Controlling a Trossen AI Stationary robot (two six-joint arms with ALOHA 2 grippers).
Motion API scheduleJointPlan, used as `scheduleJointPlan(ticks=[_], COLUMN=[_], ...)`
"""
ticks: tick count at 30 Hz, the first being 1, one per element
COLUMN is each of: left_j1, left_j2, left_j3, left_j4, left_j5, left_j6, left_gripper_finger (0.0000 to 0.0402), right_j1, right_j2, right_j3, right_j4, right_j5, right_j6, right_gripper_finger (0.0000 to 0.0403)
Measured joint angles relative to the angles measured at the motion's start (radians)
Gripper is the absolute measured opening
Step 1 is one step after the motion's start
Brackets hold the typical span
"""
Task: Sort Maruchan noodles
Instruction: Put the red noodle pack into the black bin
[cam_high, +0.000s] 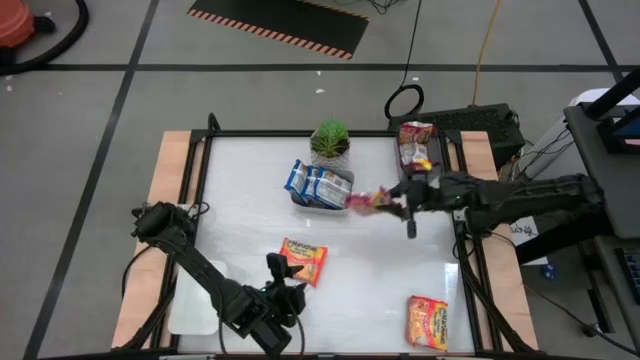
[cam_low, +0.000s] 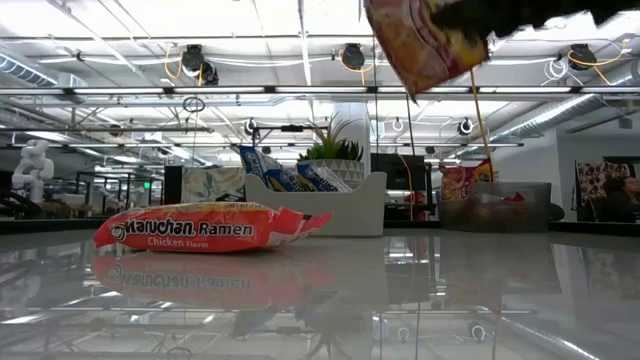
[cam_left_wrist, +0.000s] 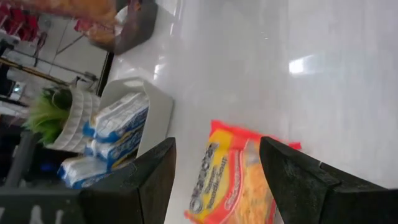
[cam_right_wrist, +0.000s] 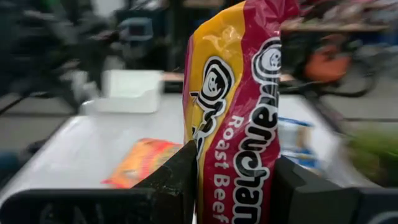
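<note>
Right gripper (cam_high: 408, 203) grips a Roast Beef packet (cam_right_wrist: 239, 112) aloft mid-table, beside the blue-packet tray (cam_high: 322, 196); carry it level to the far-right bin (cam_high: 416, 147), release low; left gripper (cam_high: 283, 283) hovers open over the Chicken packet (cam_high: 303, 260).

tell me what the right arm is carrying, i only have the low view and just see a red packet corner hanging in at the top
Observer: The right gripper is shut on a Roast Beef packet, pink-red with yellow, held off the table.
Operator: where over the table is it
Observer: From above, it hangs just right of the white tray holding the blue-white packets, beside the plant.
Operator: and the left arm
Observer: The left gripper is open, poised over the orange chicken packet near the table's front, not gripping it.
Operator: anything else loose
Observer: One more orange packet lies at the front right corner.
</note>
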Motion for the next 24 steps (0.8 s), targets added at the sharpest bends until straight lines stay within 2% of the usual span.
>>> scheduleJointPlan(ticks=[2, 5, 8, 11, 18, 24], left_j1=[0.016, 0.040, 0.070, 0.110, 0.193, 0.237], left_j2=[0.000, 0.000, 0.000, 0.000, 0.000, 0.000], left_j3=[0.000, 0.000, 0.000, 0.000, 0.000, 0.000], left_j4=[0.056, 0.157, 0.243, 0.296, 0.344, 0.398], left_j5=[0.016, 0.053, 0.094, 0.155, 0.282, 0.392], left_j6=[0.044, 0.148, 0.245, 0.310, 0.365, 0.390], left_gripper_finger=[0.0237, 0.0237, 0.0237, 0.0237, 0.0237, 0.0237], right_j1=[-0.052, -0.111, -0.150, -0.186, -0.294, -0.418], right_j2=[-0.082, -0.183, -0.254, -0.309, -0.410, -0.417], right_j3=[-0.093, -0.180, -0.202, -0.183, -0.175, -0.175], right_j4=[0.069, 0.098, 0.029, -0.100, -0.255, -0.341], right_j5=[0.011, 0.096, 0.198, 0.256, 0.280, 0.273], right_j6=[-0.002, 0.006, -0.042, -0.075, -0.172, -0.233], right_gripper_finger=[0.0109, 0.0109, 0.0109, 0.0109, 0.0109, 0.0109])
